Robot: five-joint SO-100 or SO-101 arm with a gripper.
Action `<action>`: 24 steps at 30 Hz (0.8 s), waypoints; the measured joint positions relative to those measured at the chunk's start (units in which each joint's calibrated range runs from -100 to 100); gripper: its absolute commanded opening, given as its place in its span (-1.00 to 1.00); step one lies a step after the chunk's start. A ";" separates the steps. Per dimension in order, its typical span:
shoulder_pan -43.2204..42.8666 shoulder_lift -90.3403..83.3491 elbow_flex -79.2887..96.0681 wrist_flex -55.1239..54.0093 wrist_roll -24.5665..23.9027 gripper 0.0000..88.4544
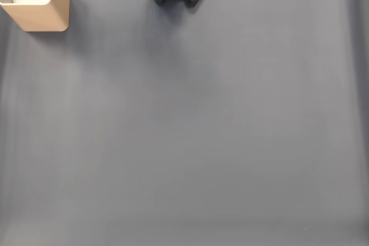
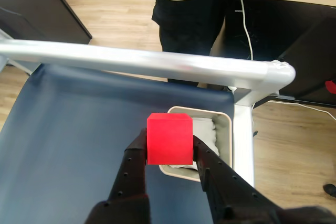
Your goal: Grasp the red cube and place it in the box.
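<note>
Surface: I see a slate-blue mat [image 1: 190, 131] across the table, a silver rail [image 2: 142, 62] framing its far edge in the wrist view.
Room: wood floor [image 2: 294, 145] beyond, and a person [image 2: 191, 9] in dark trousers standing close (cropped above the waist).
Cube: the red cube [image 2: 169, 139], matte and bright, pinched between my gripper [image 2: 170, 153] fingers, above the box's near rim.
Box: the box [image 1: 49, 12], tan, white padding inside, sits at the mat's upper-left corner in the fixed view.
</note>
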 measured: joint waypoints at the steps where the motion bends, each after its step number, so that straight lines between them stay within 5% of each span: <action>1: 0.67 0.00 0.27 -0.56 0.15 -0.92; 24: 7.12 -7.21 12.21 -4.38 2.59 -0.92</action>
